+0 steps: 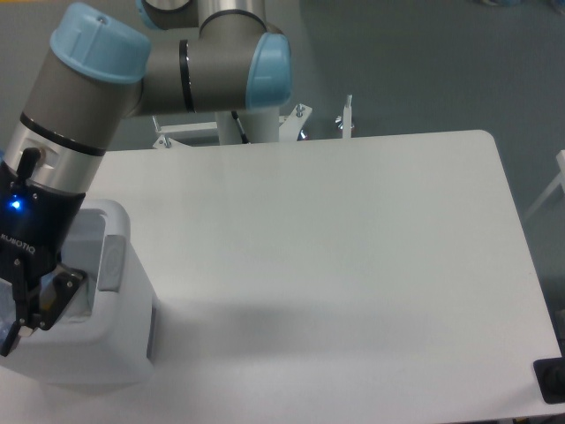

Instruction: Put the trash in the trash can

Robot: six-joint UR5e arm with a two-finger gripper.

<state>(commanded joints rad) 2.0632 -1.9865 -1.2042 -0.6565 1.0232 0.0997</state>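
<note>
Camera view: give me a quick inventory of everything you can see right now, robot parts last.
Table: one, white, fills most of the view; the bin and a blue item stand on it.
Trash can: one, white boxy bin with a grey tab on its rim, at the table's near left corner; its contents are hidden by the gripper.
Bracket with bolts: metal, behind the table's far edge by the robot's base.
Dark object: one, black, cut off at the lower right edge; cannot tell what it is.
Floor: grey, beyond the table.
Arm: one, grey with pale blue joint caps, reaching in from the top left.
Gripper: one, black, blue light lit, held above the bin; fingers partly cut off, no trash visible in them.
</note>
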